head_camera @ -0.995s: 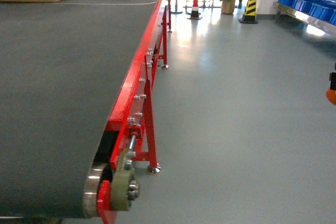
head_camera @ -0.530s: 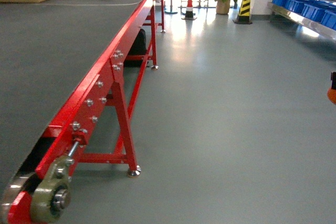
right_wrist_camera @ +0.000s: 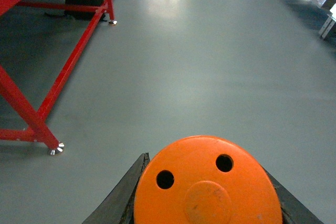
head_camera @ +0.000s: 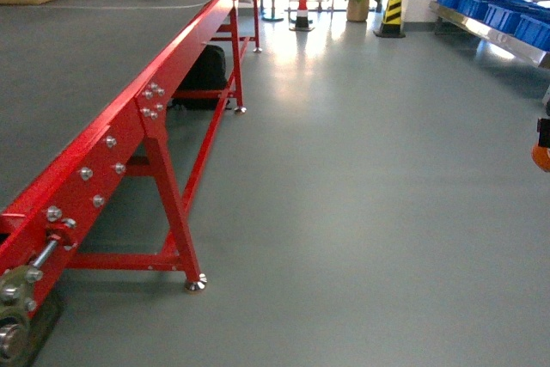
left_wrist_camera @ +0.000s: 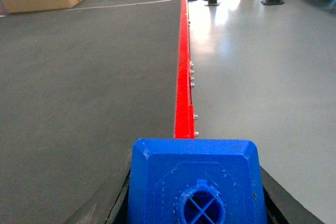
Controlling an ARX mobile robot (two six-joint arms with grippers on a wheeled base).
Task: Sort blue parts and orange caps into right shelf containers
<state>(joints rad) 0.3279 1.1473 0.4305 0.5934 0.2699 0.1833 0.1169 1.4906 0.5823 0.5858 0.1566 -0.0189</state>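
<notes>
The robot has moved right since earlier; wrist views show the left tool (left_wrist_camera: 197, 203) gripping a blue part (left_wrist_camera: 197, 182), the right tool (right_wrist_camera: 207, 198) an orange cap (right_wrist_camera: 207, 187).

Blue part (left_wrist_camera: 197, 182) between left fingers; orange cap (right_wrist_camera: 207, 184) between right fingers.

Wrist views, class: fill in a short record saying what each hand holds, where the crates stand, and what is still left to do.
left hand: shut on blue part, above the conveyor belt
right hand: shut on orange cap, above the floor
blue crates: on the steel shelf, far right in the head view
left to do: both parts not yet in the crates
</notes>
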